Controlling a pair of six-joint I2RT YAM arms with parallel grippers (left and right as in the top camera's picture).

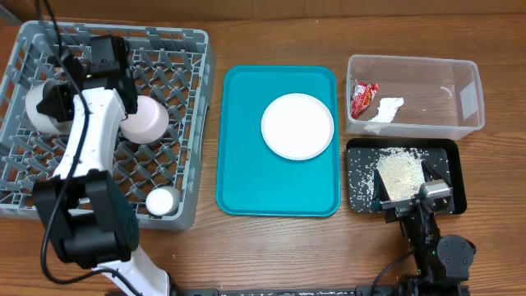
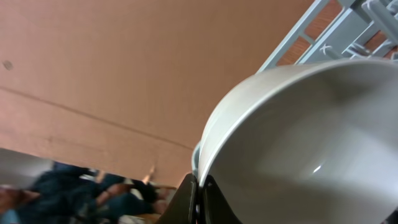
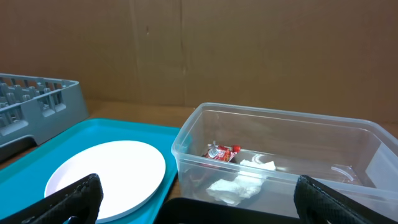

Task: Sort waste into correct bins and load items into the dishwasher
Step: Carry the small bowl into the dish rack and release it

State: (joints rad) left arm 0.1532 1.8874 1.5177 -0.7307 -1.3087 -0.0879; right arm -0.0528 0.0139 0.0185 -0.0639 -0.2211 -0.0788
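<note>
The left hand is clamped on the rim of a white bowl over the left side of the grey dish rack. The bowl's hollow faces the wrist camera. A pale bowl and a white cup sit in the rack beside the arm. The round plate lies flat on the teal tray. The clear tub, long axis left to right, holds the red wrapper and the tissue. The black tray just in front holds rice scraps. The right hand, spread wide and empty, is above the tray's near edge.
</note>
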